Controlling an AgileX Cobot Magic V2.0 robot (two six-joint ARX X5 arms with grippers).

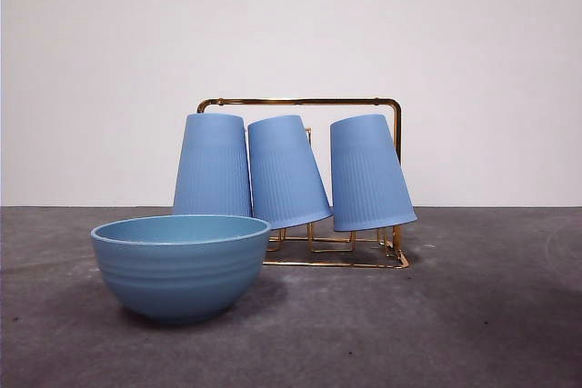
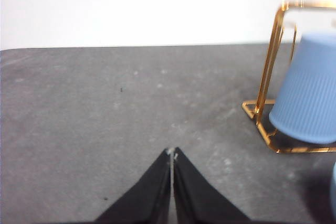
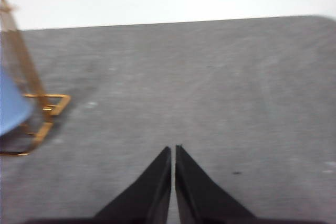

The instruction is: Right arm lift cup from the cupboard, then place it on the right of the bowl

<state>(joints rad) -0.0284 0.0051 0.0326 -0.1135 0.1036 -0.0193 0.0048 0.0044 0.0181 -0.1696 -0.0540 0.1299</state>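
Nothing of the task was done: on the grey table (image 1: 509, 315), the gold cupboard (image 1: 300, 102) held all three upturned blue cups, the rightmost cup (image 1: 368, 174) included, behind the bowl (image 1: 180, 265). The right gripper (image 3: 172, 149) and left gripper (image 2: 172, 151) waited clenched and empty, well apart from the cups.

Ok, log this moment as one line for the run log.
phase: pre-grasp | cups: three upside down on cupboard | bowl: in front, left | right gripper: shut, empty, off rack | left gripper: shut, empty

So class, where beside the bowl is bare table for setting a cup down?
Bare table lies right of the bowl, in front of the rack, out to the table's edge. Behind the bowl it is crowded: three cups hang on the rack.
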